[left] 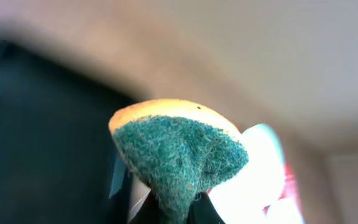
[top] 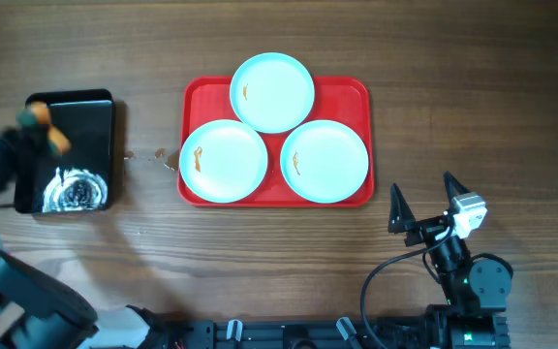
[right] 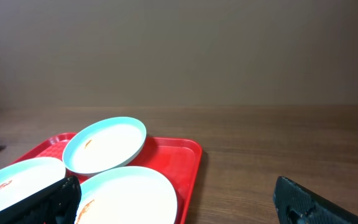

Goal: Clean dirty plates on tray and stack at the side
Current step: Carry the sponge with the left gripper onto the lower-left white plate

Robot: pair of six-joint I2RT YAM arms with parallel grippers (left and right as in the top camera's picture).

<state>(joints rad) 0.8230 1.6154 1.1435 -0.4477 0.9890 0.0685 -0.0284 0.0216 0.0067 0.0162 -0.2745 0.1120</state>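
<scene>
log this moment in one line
left gripper shut on sponge over black tray | right gripper open, off red tray | three plates on it, all smeared, unstacked

Centre frame, on the tray (top: pixel 200 95): three plates (top: pixel 272 92), one up top, two side by side below. Far left, a smaller tray (top: pixel 83 114).

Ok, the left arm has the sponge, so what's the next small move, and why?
Probably swing the left gripper, shut on the sponge, right from over the black tray to the nearest plate and lower the orange side onto its orange smear. All three plates lie smeared on the red tray, none stacked; the right gripper is open.
</scene>
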